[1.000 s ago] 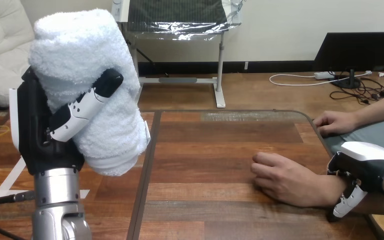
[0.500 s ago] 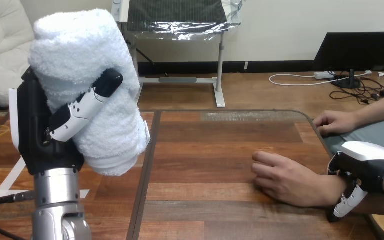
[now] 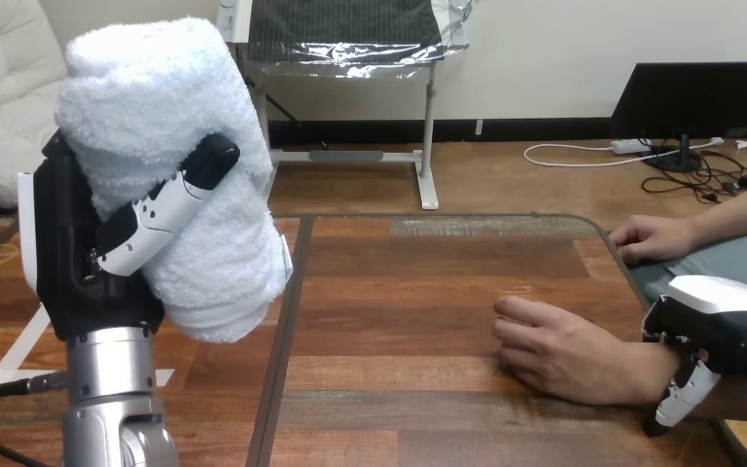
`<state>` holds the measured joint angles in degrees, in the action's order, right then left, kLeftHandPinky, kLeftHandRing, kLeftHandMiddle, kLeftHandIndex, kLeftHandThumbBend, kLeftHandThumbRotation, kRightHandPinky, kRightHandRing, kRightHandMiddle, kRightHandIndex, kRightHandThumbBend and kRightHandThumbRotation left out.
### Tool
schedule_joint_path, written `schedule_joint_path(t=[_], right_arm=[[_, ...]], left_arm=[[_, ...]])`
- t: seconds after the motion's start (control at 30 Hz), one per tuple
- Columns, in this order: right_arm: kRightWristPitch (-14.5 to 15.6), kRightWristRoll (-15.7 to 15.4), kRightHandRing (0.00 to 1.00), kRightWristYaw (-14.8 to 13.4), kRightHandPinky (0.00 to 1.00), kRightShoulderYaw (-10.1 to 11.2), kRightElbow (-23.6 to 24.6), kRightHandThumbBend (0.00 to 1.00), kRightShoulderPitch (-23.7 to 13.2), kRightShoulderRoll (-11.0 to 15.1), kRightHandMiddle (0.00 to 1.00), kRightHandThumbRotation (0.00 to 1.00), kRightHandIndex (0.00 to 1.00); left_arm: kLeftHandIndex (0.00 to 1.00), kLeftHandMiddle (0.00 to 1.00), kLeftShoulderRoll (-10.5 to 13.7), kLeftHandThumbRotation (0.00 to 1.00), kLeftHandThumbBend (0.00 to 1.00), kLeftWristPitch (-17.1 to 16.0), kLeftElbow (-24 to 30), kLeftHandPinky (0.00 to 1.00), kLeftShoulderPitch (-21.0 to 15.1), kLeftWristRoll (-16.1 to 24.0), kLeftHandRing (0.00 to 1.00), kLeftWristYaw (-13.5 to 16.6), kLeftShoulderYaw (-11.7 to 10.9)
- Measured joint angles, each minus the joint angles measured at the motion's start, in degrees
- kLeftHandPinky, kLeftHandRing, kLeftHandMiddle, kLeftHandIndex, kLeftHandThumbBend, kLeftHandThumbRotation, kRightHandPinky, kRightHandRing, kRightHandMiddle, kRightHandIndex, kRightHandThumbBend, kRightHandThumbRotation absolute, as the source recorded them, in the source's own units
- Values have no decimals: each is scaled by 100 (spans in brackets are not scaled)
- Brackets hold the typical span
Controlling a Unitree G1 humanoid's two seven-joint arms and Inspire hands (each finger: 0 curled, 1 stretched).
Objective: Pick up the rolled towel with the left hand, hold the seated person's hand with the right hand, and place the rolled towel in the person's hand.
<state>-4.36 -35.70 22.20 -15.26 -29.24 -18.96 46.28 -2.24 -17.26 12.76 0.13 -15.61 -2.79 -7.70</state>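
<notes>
My left hand [image 3: 83,258] is raised at the view's left, its fingers curled round the white rolled towel [image 3: 170,165], which it holds up high above the table's left edge. The person's hand [image 3: 569,350] lies palm down on the wooden table [image 3: 428,292] at the lower right. My right hand [image 3: 710,331] sits over the person's wrist, a finger [image 3: 676,401] and the thumb curling down round it. A second hand of the person [image 3: 657,238] rests at the table's far right edge.
The table's middle is bare wood between the towel and the person's hand. The table's rounded far right corner [image 3: 598,229] lies close to the person's other hand.
My right hand and the person's hand under it have shifted slightly to the right and down. My left hand with the towel has stayed still.
</notes>
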Motion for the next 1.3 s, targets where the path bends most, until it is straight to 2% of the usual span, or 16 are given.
schedule_joint_path(t=[0.6,1.3], right_arm=[[-60,215,27,22,20,73,114,87,67,155,36,0,40],[-114,581,26,315,19,407,460,88,68,337,35,0,40]], left_arm=[[37,32,-20,0,47,0,0,18,2,39,25,38,5],[37,31,-78,0,47,-105,-215,18,0,60,23,-50,75]])
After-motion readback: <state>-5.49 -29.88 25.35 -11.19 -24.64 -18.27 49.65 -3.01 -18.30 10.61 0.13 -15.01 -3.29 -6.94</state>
